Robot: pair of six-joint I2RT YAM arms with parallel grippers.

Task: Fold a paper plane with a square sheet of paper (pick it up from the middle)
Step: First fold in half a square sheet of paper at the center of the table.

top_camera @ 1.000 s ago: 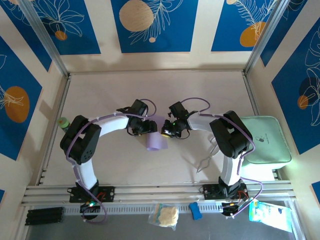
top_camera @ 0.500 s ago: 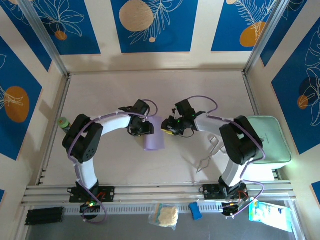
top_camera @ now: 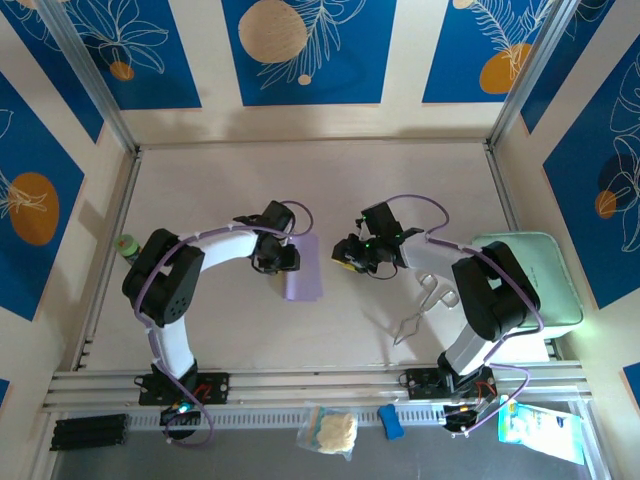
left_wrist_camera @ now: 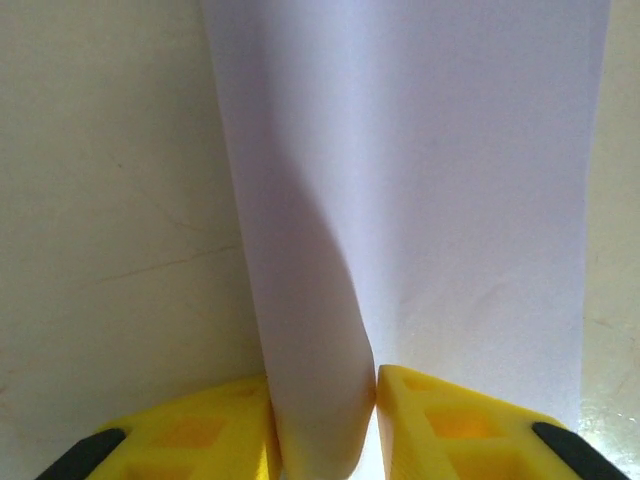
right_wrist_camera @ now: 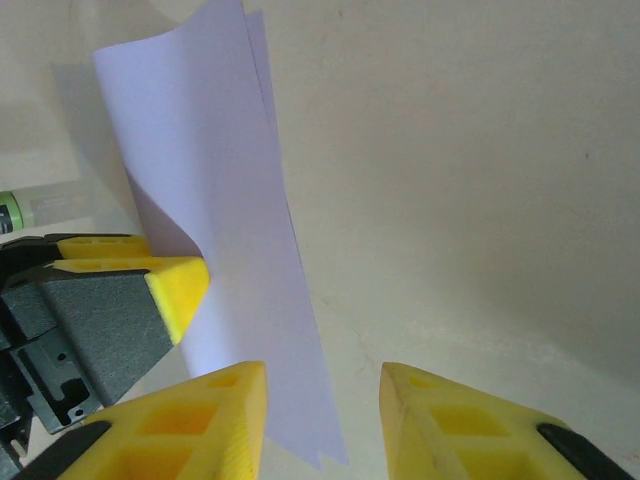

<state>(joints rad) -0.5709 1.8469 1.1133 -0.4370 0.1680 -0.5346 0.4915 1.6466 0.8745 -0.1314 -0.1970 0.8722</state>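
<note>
Right gripper (top_camera: 348, 262) has withdrawn, spread; left gripper (left_wrist_camera: 322, 388) alone pinches the square sheet of paper (top_camera: 303, 272); I fear the fold springs open.

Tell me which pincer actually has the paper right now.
The left pincer: it is shut on the lavender square sheet of paper. The right pincer is open beside the sheet, gripping nothing.

White arms (top_camera: 225, 243), purple cables (top_camera: 420, 200) (yellow fingers (left_wrist_camera: 190, 435))

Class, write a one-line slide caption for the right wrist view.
The left gripper pinches the doubled-over lavender paper, its lower edge near the open right gripper.
</note>
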